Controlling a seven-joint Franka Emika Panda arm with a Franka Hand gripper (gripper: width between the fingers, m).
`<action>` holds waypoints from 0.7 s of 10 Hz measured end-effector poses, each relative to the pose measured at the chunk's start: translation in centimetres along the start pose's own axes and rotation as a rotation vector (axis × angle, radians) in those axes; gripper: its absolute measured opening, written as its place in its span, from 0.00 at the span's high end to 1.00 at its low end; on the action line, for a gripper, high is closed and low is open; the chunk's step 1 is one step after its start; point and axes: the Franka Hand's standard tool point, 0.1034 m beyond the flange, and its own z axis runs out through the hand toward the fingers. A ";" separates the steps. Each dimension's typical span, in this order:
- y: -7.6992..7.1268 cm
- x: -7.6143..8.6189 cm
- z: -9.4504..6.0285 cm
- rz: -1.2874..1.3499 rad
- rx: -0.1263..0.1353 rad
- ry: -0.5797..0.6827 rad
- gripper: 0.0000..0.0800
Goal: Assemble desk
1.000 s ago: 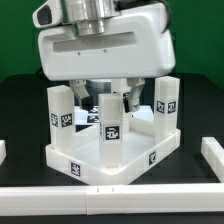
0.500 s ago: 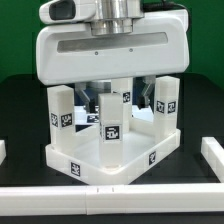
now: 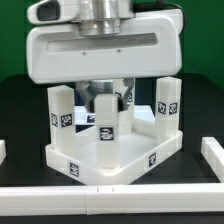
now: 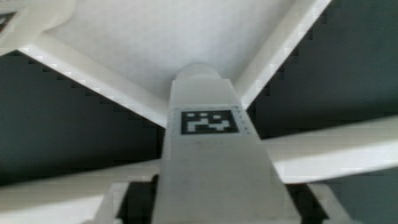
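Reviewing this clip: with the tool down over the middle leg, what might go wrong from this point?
1. The tool straddles the near leg; whether it grips squarely is hidden, so an off-centre grip could tilt the leg.
2. The left leg and right leg stand close beneath the wide tool body; turning may knock them.
3. The tabletop panel looks unclamped and could shift.

A green wall [image 3: 15, 40] stands behind the hand. A black table [image 3: 20, 110] spreads beneath it, bounded in front by a long white border rail [image 3: 110, 198], evenly and softly lit.
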 end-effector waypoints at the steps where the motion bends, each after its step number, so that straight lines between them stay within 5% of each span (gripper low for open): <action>1: -0.1 -0.1 0.2 0.191 0.004 -0.005 0.64; 4: 0.7 0.9 0.1 0.599 0.057 -0.023 0.64; 7: -0.3 0.4 0.3 0.676 0.053 -0.022 0.60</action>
